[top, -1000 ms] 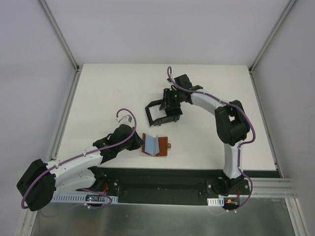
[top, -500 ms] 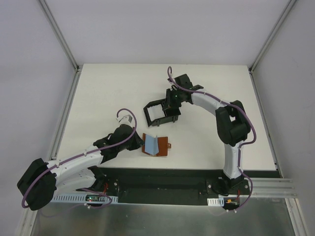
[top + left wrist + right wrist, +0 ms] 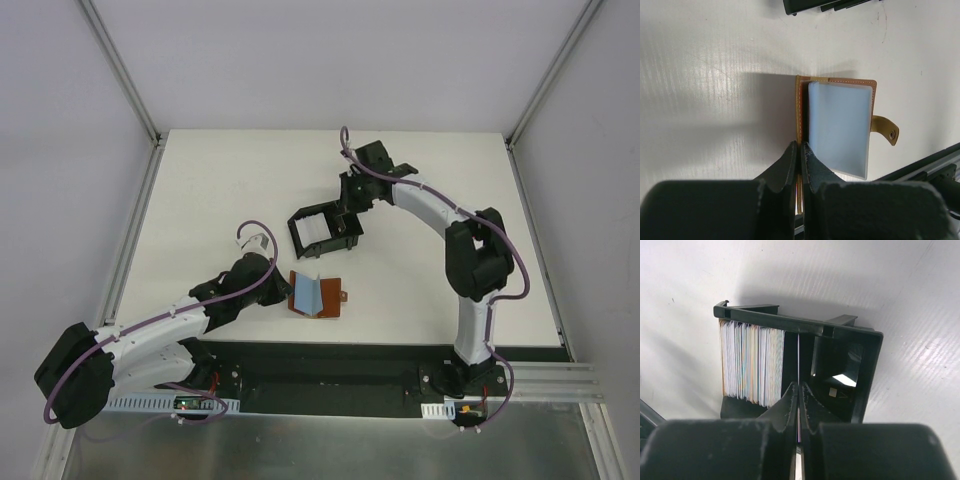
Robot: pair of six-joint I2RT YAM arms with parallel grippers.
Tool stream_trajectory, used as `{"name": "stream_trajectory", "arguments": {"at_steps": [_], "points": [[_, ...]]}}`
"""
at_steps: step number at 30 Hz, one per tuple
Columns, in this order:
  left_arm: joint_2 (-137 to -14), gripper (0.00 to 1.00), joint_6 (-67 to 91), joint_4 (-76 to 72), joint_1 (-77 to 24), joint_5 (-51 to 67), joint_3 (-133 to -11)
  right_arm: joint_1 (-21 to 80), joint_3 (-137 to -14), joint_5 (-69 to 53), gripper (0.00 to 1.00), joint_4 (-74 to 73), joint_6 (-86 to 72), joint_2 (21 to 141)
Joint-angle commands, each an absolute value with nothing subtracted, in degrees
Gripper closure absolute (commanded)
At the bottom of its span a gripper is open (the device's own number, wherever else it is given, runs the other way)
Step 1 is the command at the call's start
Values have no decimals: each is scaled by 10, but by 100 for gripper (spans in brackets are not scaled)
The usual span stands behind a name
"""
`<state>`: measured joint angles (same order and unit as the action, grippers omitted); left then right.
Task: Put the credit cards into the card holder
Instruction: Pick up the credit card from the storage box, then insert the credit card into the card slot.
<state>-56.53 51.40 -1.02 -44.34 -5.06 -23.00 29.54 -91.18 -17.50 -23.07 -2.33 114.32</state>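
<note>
- Right wrist view: the right gripper (image 3: 798, 390) has its jaws clenched on a single thin credit card (image 3: 798, 355). The card is seen edge-on and stands upright between the two fingertips.
- The held card reaches into the card holder (image 3: 840, 332) and crosses the holder's black top rail about halfway along it.
- To the left of the held card, a stack of cards (image 3: 752, 365) stands on edge and fills the holder's left part. To the right of it, the holder is dark and open, with a slot showing the white table (image 3: 900, 285) through its wall.
- In the left wrist view, the left gripper (image 3: 800, 150) is pinched shut on the wallet (image 3: 799, 100). It grips the brown leather cover at its left edge.
- The wallet lies open on the table, and a pale blue plastic sleeve stands up at an angle from its inner face and covers most of it.
- A tan strap (image 3: 885, 131) with a snap sticks out from the wallet's right side.
- In the top external view, the wallet (image 3: 318, 295) sits near the front edge of the table, just beside the left gripper (image 3: 275, 285).
- The card holder (image 3: 322, 230) rests further back, near the middle of the table and apart from the wallet, with the right gripper (image 3: 350, 205) at its far right side.
</note>
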Motion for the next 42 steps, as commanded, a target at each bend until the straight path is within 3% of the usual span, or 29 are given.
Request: {"name": "stream_trajectory", "arguments": {"at_steps": [1, 9, 20, 28, 33, 42], "points": [[-555, 100, 504, -12, -450, -62, -236, 297, -947, -142, 100, -261, 18, 1086], [-551, 100, 507, -12, -450, -61, -231, 301, -887, -152, 100, -234, 1, 963], [-554, 100, 522, -12, -450, -63, -224, 416, -608, -173, 100, -7, -247, 803], [-550, 100, 540, -12, -449, -68, -211, 498, -532, -120, 100, -3, -289, 816], [-545, 100, 550, -12, -450, -69, -202, 514, -501, -116, 100, 35, -301, 839], [-531, 100, 551, -12, -450, -68, -198, 519, -499, -52, 100, -33, -278, 845]]}}
